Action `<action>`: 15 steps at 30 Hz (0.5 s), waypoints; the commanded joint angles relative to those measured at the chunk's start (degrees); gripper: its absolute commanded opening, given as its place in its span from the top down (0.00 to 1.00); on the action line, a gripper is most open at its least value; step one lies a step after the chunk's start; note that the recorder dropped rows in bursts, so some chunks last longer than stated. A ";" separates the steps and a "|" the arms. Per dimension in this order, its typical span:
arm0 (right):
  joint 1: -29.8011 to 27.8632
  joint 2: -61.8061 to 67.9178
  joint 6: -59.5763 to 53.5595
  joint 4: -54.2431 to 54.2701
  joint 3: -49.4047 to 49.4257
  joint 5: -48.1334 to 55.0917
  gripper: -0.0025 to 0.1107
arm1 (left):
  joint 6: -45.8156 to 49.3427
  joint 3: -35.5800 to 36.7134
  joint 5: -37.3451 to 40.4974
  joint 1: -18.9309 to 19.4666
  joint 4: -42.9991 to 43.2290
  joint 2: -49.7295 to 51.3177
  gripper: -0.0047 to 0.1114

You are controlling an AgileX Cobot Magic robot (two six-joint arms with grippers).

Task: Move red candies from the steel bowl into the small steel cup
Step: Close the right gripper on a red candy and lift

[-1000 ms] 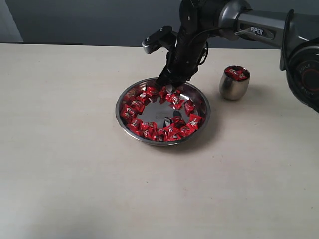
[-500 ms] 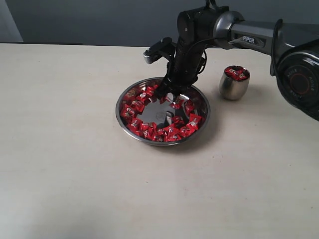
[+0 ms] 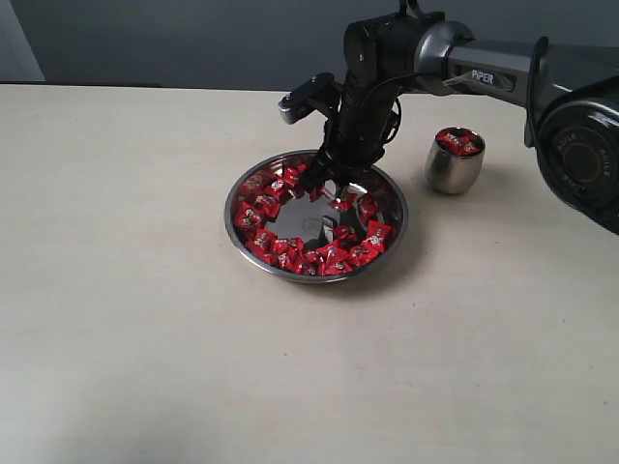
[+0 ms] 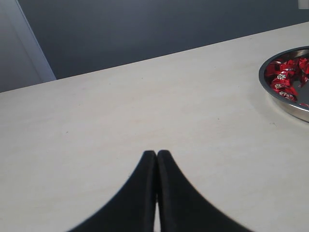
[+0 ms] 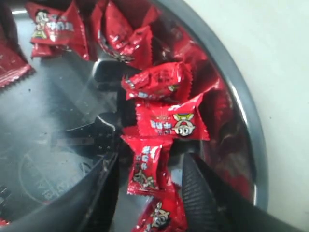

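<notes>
The steel bowl (image 3: 396, 223) sits mid-table with a ring of red candies (image 3: 324, 255) inside. My right gripper (image 3: 331, 180) reaches down into the bowl's far side. In the right wrist view it (image 5: 150, 166) stands open, its fingers (image 5: 203, 193) astride a red candy (image 5: 146, 164) on the bowl floor, with more candies (image 5: 173, 121) just ahead near the rim (image 5: 246, 121). The small steel cup (image 3: 455, 161) stands right of the bowl with a few red candies (image 3: 459, 141) in it. My left gripper (image 4: 157, 153) is shut and empty over bare table; the bowl's edge (image 4: 282, 99) shows beside it.
The beige table (image 3: 145, 319) stretches around the bowl. A dark wall (image 3: 193, 39) runs behind the table's far edge. The right arm (image 3: 503, 63) passes above the cup.
A second ago the right gripper was lowering onto the bowl's far side; over the last half second it has held still among the candies. The left gripper has not visibly moved.
</notes>
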 commanded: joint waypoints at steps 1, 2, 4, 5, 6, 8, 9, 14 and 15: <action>-0.02 -0.15 -0.04 -0.51 0.17 -0.10 0.61 | -0.31 -0.06 -0.39 -0.02 0.17 -0.25 0.96; -0.02 -0.15 -0.04 -0.51 0.17 -0.10 0.61 | -0.31 -0.06 -0.39 -0.02 0.17 -0.25 0.96; -0.02 -0.15 -0.04 -0.51 0.17 -0.10 0.61 | -0.31 -0.06 -0.39 -0.02 0.17 -0.25 0.96; -0.02 0.14 -0.04 -0.51 0.17 0.05 0.61 | -0.31 -0.06 -0.39 -0.02 0.17 -0.25 0.96; -0.02 0.26 -0.04 -0.51 0.17 0.17 0.61 | -0.31 -0.06 -0.39 -0.02 0.17 -0.25 0.96; -0.02 0.80 -0.01 -0.51 0.17 0.60 0.61 | -0.31 -0.06 -0.39 -0.02 0.17 -0.25 0.96; -0.02 1.35 -0.01 -0.51 0.17 0.60 0.61 | -0.31 -0.06 -0.39 -0.02 0.17 -0.25 0.96; -0.02 1.90 -0.01 -0.51 0.17 -0.34 0.61 | -0.31 -0.06 -0.39 -0.02 0.17 -0.25 0.96; -0.02 1.80 -0.01 -0.41 0.17 -0.52 0.61 | -0.31 -0.06 -0.39 -0.02 0.17 -0.25 0.96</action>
